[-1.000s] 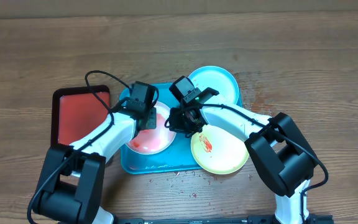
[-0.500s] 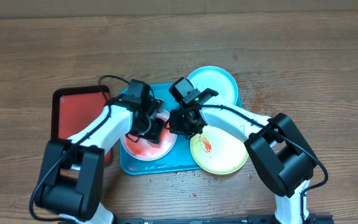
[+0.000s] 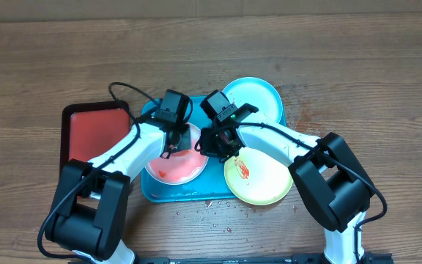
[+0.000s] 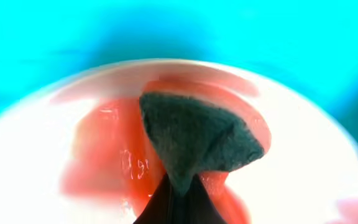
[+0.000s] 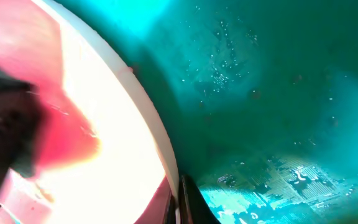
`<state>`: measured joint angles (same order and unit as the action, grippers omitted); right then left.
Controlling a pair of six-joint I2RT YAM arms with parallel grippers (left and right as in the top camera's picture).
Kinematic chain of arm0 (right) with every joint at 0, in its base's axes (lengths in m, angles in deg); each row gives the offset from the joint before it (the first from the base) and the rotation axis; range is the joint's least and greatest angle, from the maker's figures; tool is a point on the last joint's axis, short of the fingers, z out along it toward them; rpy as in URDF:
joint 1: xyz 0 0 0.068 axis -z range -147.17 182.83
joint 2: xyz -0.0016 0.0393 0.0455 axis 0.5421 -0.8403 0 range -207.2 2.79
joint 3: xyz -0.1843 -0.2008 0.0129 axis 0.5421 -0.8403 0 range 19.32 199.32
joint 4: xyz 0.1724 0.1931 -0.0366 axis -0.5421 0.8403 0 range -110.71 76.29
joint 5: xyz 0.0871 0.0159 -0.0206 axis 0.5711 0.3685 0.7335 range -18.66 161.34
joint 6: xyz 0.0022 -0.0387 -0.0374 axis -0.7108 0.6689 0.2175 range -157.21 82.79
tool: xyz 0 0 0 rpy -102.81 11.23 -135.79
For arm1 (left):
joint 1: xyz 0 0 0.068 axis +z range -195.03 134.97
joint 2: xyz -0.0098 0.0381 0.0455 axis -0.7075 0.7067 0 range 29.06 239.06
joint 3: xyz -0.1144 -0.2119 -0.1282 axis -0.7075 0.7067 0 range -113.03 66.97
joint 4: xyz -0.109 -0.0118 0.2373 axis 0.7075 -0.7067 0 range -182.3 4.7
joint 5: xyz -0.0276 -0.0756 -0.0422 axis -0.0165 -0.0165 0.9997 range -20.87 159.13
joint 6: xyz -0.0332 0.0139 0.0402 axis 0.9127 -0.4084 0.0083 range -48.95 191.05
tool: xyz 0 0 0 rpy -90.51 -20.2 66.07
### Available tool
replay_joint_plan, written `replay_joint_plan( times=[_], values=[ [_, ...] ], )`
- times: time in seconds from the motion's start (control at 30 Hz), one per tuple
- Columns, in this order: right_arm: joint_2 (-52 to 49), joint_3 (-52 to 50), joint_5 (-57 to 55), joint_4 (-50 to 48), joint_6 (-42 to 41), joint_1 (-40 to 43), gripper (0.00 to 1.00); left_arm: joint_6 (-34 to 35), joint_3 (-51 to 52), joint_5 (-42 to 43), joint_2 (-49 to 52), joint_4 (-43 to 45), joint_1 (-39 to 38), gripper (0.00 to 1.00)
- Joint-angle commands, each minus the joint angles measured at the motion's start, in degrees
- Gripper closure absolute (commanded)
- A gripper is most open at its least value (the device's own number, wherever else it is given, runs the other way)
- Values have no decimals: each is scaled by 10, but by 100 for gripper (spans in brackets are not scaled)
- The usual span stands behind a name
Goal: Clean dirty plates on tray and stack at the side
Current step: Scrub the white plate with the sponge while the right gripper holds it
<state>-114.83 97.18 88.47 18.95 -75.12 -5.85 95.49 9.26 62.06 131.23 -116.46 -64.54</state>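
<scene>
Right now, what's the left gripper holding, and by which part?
The left gripper pinches a dark grey sponge by its lower corner, over the sauce-smeared white plate.

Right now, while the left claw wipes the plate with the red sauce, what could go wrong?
1. The dark sponge in the left claw seems to spread the sauce over the white plate; smears may remain.
2. The right claw sits shut at that plate's rim; if it slips, the plate could slide on the tray toward the lime plate.

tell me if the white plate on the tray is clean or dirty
Dirty: red sauce is smeared across the white plate under the grey sponge.
</scene>
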Motion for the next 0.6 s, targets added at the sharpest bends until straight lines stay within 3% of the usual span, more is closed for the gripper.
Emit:
replay_joint_plan(
  times=[0.0, 0.07, 0.1, 0.27, 0.37, 0.47, 0.57],
  values=[
    [-12, -7, 5, 0, -7, -8, 96, 70, 26, -167, 27, -59, 16, 96],
    [-12, -7, 5, -1, -7, -8, 96, 57, 26, -138, 27, -84, 16, 96],
    [-12, -7, 5, -2, -7, -8, 96, 17, 26, -86, 27, -95, 16, 96],
    [-12, -7, 5, -2, -7, -8, 96, -270, 26, 274, 27, -138, 16, 96],
    [-12, -7, 5, -2, -7, -8, 96, -383, 26, 429, 27, -163, 16, 96],
    [-12, -7, 5, -2, -7, -8, 96, -407, 26, 461, 27, -139, 16, 96],
    [-12, -7, 5, -2, -7, -8, 96, -350, 26, 412, 27, -75, 16, 96]
  ],
)
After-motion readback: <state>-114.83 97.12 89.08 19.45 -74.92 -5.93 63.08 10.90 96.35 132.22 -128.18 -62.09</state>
